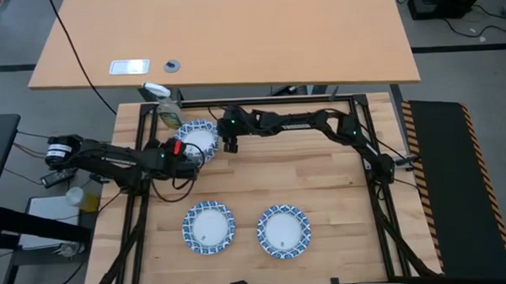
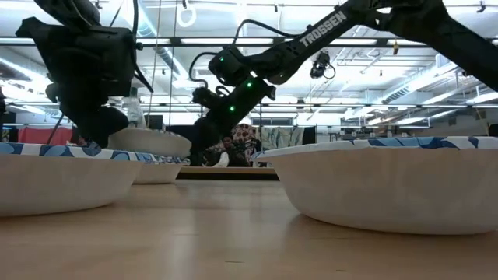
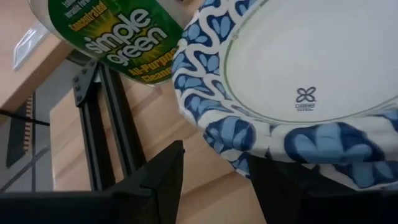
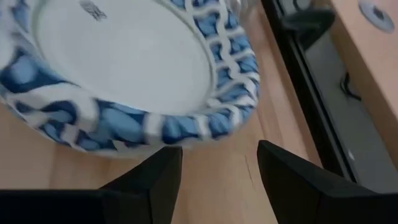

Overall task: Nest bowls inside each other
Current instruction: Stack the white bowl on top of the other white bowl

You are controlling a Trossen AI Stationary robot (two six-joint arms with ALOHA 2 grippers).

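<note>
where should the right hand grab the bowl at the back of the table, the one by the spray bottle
Probably the patterned rim of the back bowl, on its right-hand edge, where the right hand already sits open. The rim flares outward and stands proud of the table, so one finger could go over it and one under. The left hand, also open, is at the near-left edge and the spray bottle crowds the far-left.

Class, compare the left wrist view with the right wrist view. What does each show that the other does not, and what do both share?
Only the left wrist view shows the green-labelled cleaner bottle beside the bowl, and the bowl's rim lying over one finger of the left tool.

Only the right wrist view shows the open right tool short of the bowl, not touching it.

Both share a blue-and-white rimmed bowl over the wooden table, the black frame rail, and the light desk beyond the frame.
</note>
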